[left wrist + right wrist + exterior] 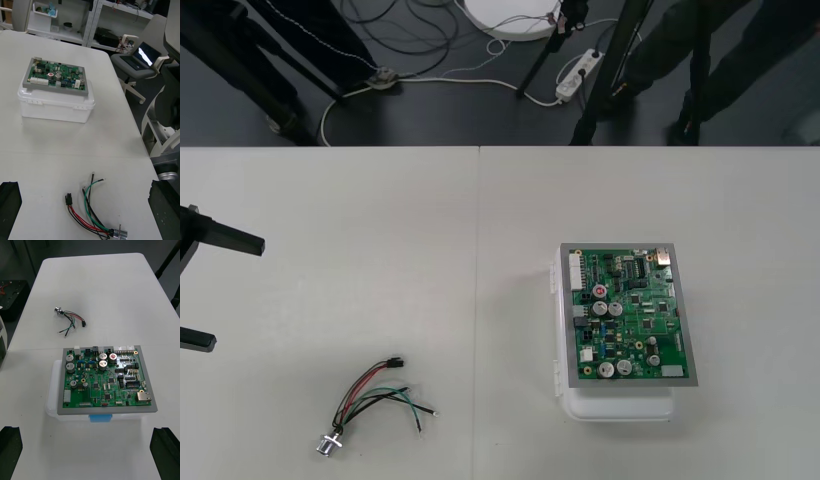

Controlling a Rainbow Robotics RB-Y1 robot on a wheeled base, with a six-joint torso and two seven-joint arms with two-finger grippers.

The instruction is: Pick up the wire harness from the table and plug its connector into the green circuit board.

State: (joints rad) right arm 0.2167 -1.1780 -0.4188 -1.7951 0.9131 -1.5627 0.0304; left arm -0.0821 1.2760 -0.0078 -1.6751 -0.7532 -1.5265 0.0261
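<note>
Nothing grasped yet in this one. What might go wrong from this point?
The harness lies loose near the open left gripper, wires splayed: a grasp may catch wires rather than the small black plug, leaving it badly angled. The green circuit board sits on a white base that nothing holds, so pushing the plug in may shift it.

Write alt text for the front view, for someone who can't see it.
The wire harness lies loose on the light table, unplugged, left of the green circuit board, which sits on a white base. The left gripper hangs open at the table's left side, apart from the harness.
</note>
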